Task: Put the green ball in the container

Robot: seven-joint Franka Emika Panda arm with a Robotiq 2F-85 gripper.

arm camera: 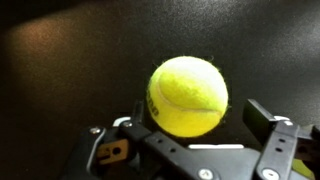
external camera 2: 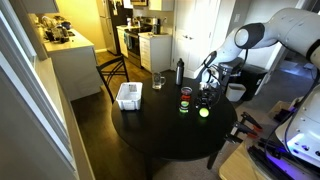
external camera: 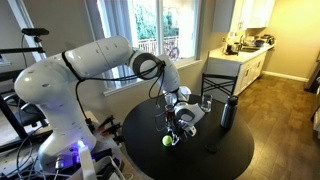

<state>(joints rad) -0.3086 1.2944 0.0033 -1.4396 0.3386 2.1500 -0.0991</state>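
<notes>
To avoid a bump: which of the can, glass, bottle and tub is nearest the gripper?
The small dark can, red on it, just beside the gripper; bottle and glass stand farther off, the white tub farthest.

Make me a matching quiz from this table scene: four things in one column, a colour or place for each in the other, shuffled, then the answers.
Things:
1. ball
2. container
3. glass
4. bottle

Descriptions:
A. dark, tall, upright
B. yellow-green, at the open pincer
C. white, rectangular, farthest from the ball
D. clear, upright, between container and bottle

Pairs: 1-B, 2-C, 3-D, 4-A
</notes>
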